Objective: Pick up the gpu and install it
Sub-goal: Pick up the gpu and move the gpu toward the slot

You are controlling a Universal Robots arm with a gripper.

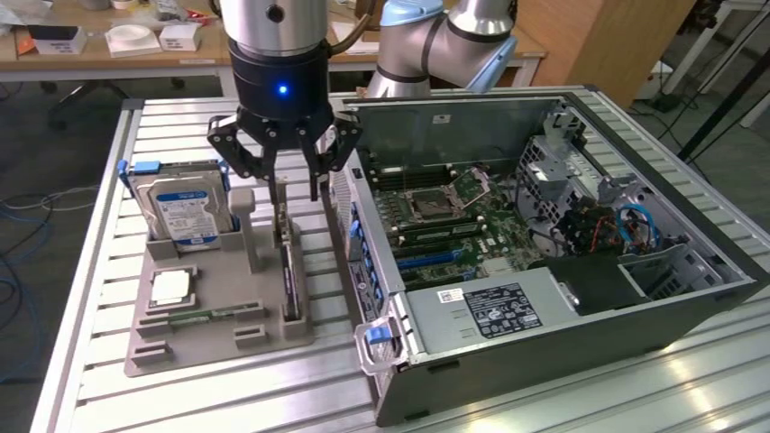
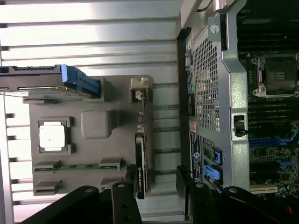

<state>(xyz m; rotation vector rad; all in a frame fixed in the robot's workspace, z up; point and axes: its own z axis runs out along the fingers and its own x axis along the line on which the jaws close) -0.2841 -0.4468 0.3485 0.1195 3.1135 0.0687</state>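
Zero load: gripper [image 1: 297, 194] partly open, empty, poised over the gpu [image 1: 288, 271]. It stands on edge in the gray tray [image 1: 205, 347] beside the case [image 1: 578, 311], presumably for straddling; seems untouched.

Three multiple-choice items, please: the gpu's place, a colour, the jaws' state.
1. Where is the gpu? A on edge in the grey holder beside the case; B seated inside the case; C lifted in the air.
2. The hard drive's carrier is: A red; B blue; C yellow.
3. The gripper's jaws are: A shut on the gpu; B shut empty; C open.
Key: A, it stands in a holder slot; B, blue shows at its sides; C, they stand apart above the gpu.
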